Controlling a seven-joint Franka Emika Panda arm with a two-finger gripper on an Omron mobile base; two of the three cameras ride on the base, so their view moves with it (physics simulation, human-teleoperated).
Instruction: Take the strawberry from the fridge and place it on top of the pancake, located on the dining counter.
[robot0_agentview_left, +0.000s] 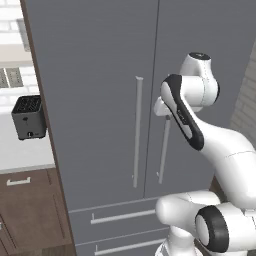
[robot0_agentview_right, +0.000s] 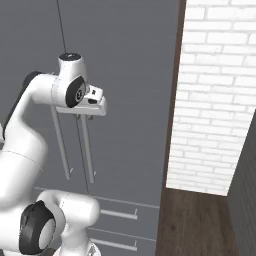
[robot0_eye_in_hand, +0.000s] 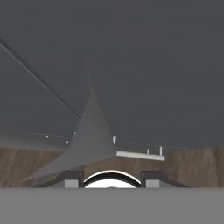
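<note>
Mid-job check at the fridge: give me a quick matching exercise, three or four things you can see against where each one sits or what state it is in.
Things:
1. fridge
2. toaster
3. gripper
4. brick wall

Place or state:
A. white, right of the fridge
B. both doors closed
C. on the counter left of the fridge
D. at the top of the right door's handle

Pairs: 1-B, 2-C, 3-D, 4-A
</note>
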